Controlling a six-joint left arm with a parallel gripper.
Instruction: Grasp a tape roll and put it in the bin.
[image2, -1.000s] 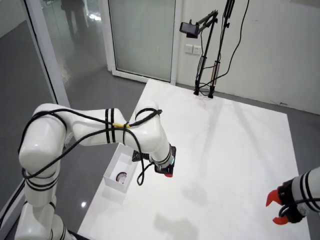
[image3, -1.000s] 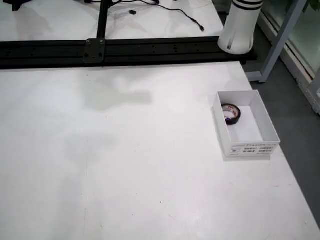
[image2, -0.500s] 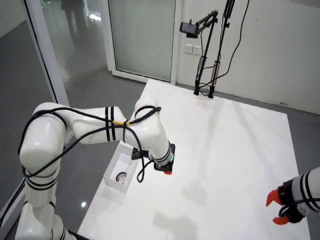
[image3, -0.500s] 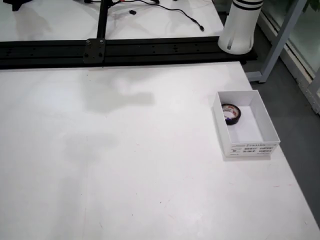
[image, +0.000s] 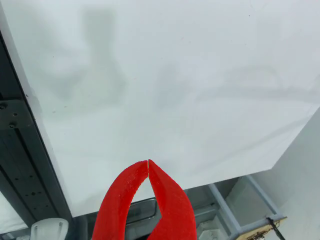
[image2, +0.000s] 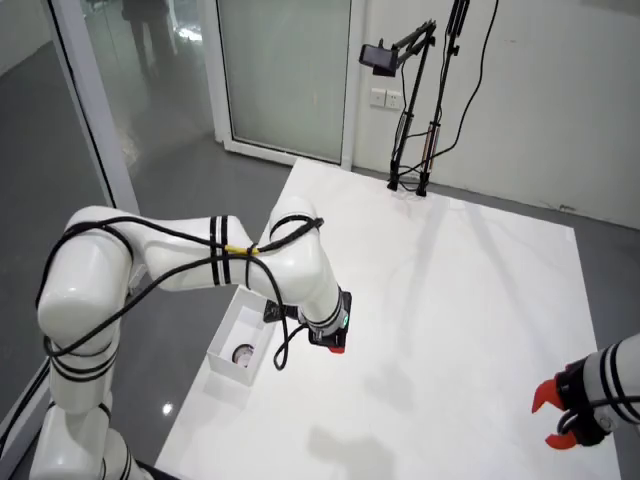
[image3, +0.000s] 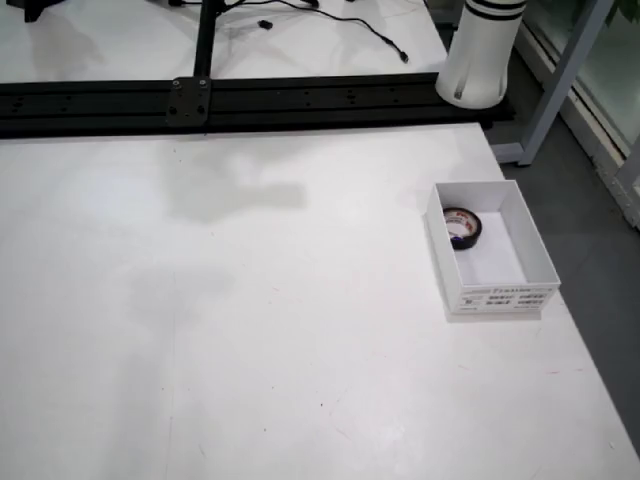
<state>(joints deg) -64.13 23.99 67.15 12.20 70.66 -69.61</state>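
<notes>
Tape roll (image3: 462, 226) lies inside white bin (image3: 521, 262), against far-left corner in overhead view. Gripper (image: 148, 165): red fingertips pressed together, nothing held. Arm hangs above bare table (image3: 250, 330) beside bin in side view. Judgement: deposit step complete. Next move: stay clear of bin, about here; no further roll visible.

In the view from above, the tape roll (image3: 462, 226) lies in the bin (image3: 520, 296) at the table's (image3: 250, 330) right edge.
</notes>
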